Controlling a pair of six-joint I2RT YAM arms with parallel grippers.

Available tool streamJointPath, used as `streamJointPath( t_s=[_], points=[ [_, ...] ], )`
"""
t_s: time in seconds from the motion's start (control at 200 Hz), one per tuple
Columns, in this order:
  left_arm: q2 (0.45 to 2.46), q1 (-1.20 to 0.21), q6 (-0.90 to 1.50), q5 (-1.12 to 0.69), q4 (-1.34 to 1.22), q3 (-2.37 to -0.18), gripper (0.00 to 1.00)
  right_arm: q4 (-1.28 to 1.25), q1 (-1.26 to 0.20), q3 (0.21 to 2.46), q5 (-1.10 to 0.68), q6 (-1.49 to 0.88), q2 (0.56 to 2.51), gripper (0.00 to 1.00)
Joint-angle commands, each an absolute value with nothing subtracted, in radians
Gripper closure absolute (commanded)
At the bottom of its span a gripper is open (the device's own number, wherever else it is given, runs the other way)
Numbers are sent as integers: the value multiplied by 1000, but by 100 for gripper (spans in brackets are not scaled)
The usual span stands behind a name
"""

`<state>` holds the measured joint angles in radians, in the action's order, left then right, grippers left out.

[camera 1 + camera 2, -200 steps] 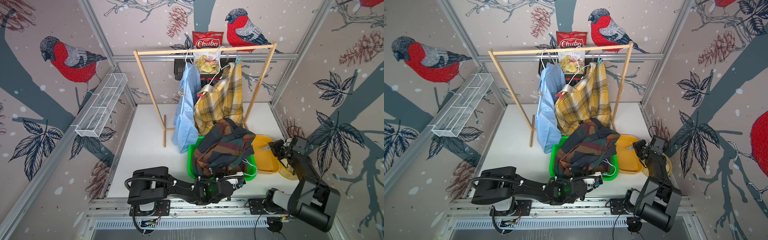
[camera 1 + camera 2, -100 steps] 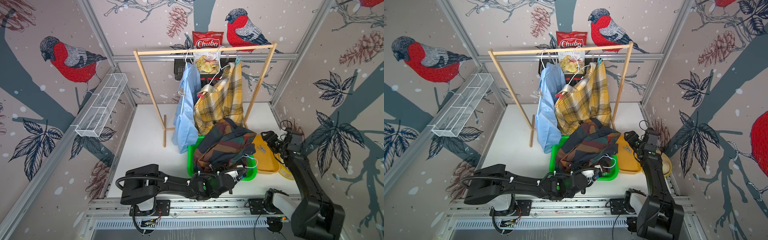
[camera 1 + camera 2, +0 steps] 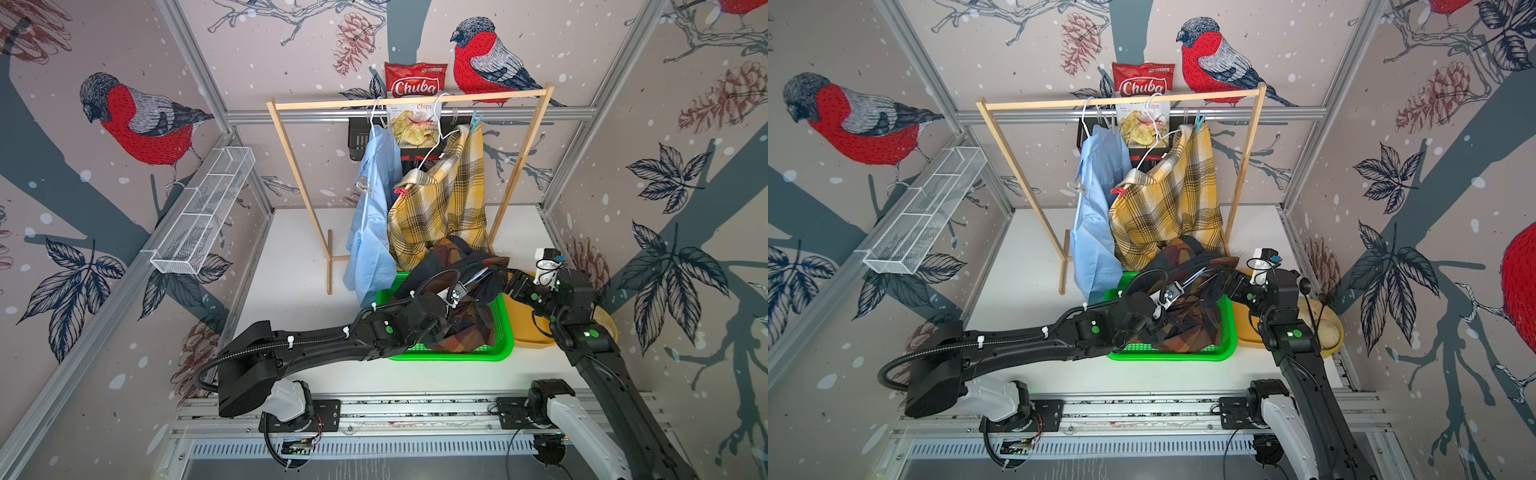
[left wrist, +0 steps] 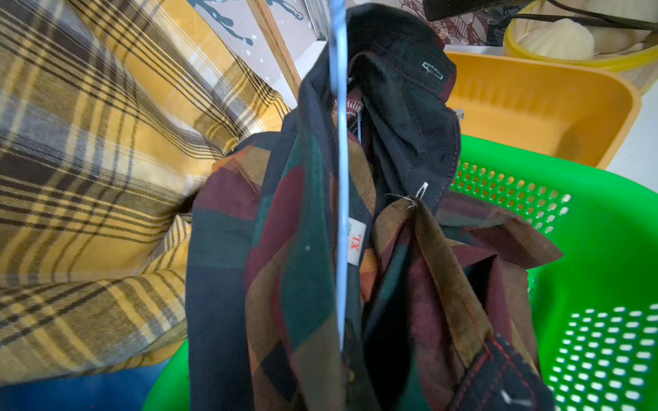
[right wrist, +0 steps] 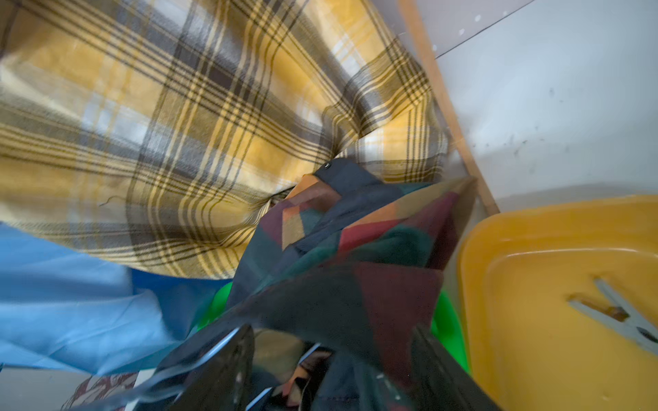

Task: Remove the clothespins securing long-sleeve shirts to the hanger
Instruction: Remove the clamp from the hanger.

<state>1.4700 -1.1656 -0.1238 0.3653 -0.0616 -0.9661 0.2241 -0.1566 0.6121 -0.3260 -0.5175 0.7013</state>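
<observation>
Right claw [image 5: 331, 373] spread; three shirts [image 3: 370, 216] [image 3: 440, 208] [image 3: 469, 328]; one clothespin [image 5: 619, 313] in tub [image 5: 534, 249].

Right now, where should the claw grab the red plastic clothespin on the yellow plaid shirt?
Probably squeeze the red plastic clothespin's tail ends, coming from the front: they jut off the yellow plaid shirt's shoulder edge toward the light blue shirt.
</observation>
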Motion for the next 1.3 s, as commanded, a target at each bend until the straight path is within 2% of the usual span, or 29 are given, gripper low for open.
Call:
streamJointPath(
  t_s=[0.0, 0.25, 0.47, 0.57, 0.795, 0.966, 1.066, 1.186, 1.296],
  points=[
    [1460, -1136, -31, 236, -40, -981, 100, 133, -246, 604, -307, -485, 683, 31],
    [1459, -1075, 9, 116, -33, -992, 100, 63, -478, 625, -145, -453, 748, 32],
    [1462, -1075, 3, 100, -27, -992, 100, -16, -538, 651, -36, -446, 844, 41],
    [1459, -1075, 0, 101, -24, -991, 100, -29, -539, 664, -14, -449, 878, 48],
    [1469, -1071, 0, 107, -13, -992, 100, -70, -539, 660, -20, -450, 908, 74],
    [1476, -1068, 4, 125, -2, -1021, 100, -64, -539, 669, -12, -448, 929, 91],
    [1472, -1068, 7, 133, 10, -1030, 90, -53, -539, 676, -6, -445, 945, 100],
    [1458, -1068, 12, 126, 21, -1041, 75, -45, -539, 684, -4, -446, 954, 100],
    [1446, -1068, 23, 127, 39, -1052, 51, -29, -540, 693, 4, -444, 961, 100]
  ],
)
